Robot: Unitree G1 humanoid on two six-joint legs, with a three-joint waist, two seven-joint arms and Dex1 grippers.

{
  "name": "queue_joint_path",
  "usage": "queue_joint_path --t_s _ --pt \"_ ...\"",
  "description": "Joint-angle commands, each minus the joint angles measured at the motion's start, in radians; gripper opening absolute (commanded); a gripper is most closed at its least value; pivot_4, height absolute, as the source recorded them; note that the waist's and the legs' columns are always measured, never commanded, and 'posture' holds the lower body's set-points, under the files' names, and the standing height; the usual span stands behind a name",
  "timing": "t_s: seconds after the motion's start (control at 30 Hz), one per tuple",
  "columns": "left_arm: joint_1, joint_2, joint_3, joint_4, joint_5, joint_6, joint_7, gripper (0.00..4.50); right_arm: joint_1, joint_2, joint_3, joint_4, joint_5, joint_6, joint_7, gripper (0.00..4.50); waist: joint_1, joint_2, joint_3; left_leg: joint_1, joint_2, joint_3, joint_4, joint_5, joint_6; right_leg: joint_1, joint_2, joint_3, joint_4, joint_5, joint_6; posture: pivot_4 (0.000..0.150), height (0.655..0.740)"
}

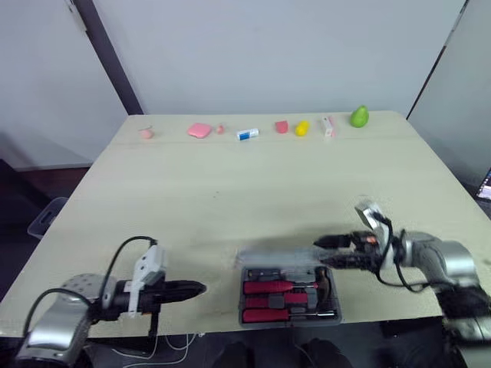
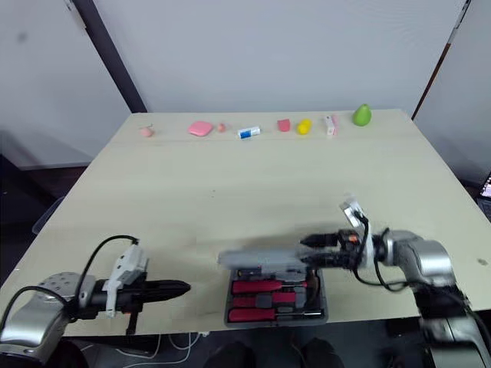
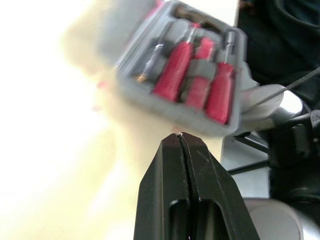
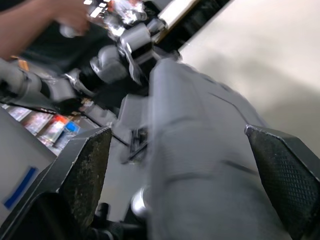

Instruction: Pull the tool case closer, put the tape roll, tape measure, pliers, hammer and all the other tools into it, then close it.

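Observation:
The grey tool case lies open at the table's front edge, with red-handled tools set in its tray. Its grey lid stands partly raised along the far side. My right gripper is open at the lid's right end, and the right wrist view shows the lid between the wide-spread fingers. My left gripper is shut and empty, moving above the table just left of the case and pointing at it. The left wrist view has the case and its red handles beyond the closed fingertips.
Small items line the table's far edge: a pink block, a blue and white piece, a red piece, a yellow one and a green pear. A person's hand appears beyond the table front.

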Motion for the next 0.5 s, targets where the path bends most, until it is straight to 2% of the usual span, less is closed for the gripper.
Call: queue_joint_path --t_s 0.03,0.1,0.13,0.2,0.3,0.33,0.5 --pt "-0.023 0.001 0.069 -0.008 -0.043 0.010 0.027 0.53 0.133 -0.025 -0.091 -0.172 0.006 -0.129 -0.099 4.50 0.001 0.000 0.000 0.000 0.000 0.000 0.000 0.000 0.000 0.000 0.000 0.000 0.000 0.000 0.000 0.150 0.7400" --pt "-0.045 -0.006 0.087 -0.022 -0.062 0.032 0.053 1.15 0.216 -0.039 -0.137 -0.222 -0.017 -0.219 -0.140 4.50 0.007 -0.001 0.001 0.000 0.000 0.001 0.001 0.000 0.000 0.000 0.000 0.001 0.000 0.000 0.000 0.150 0.7400" --pt "-0.053 -0.010 0.093 -0.026 -0.069 0.039 0.063 1.75 0.244 -0.044 -0.152 -0.235 -0.028 -0.262 -0.158 4.50 0.009 -0.002 0.001 0.000 0.000 0.001 0.001 0.000 0.000 0.000 0.001 0.001 0.000 0.000 0.001 0.150 0.7400" --pt "-0.068 -0.025 0.100 -0.031 -0.052 0.026 0.111 2.59 0.301 -0.042 -0.197 -0.245 -0.066 -0.397 -0.196 4.50 0.012 -0.002 0.001 0.001 0.000 0.002 0.002 0.000 0.000 0.000 0.001 0.002 0.000 0.000 0.001 0.150 0.7400" --pt "-0.057 -0.038 0.112 -0.055 -0.053 0.034 0.150 4.30 0.379 -0.055 -0.265 -0.225 -0.106 -0.562 -0.221 4.50 0.012 -0.002 0.001 0.001 -0.001 0.003 0.002 0.000 0.000 0.000 0.002 0.004 0.000 0.000 0.001 0.150 0.7400" --pt "-0.052 -0.041 0.116 -0.062 -0.055 0.035 0.160 4.42 0.393 -0.054 -0.279 -0.214 -0.113 -0.606 -0.230 4.50 0.011 -0.002 0.001 0.001 -0.001 0.003 0.002 0.000 0.000 0.000 0.003 0.004 0.000 0.000 0.001 0.150 0.7400" --pt "0.003 -0.043 0.131 -0.106 -0.046 0.048 0.213 4.42 0.446 -0.072 -0.373 -0.121 -0.098 -0.737 -0.246 4.50 0.014 -0.003 0.002 0.001 0.000 0.003 0.002 0.000 0.000 0.000 0.005 0.005 0.000 0.000 0.000 0.150 0.7400"
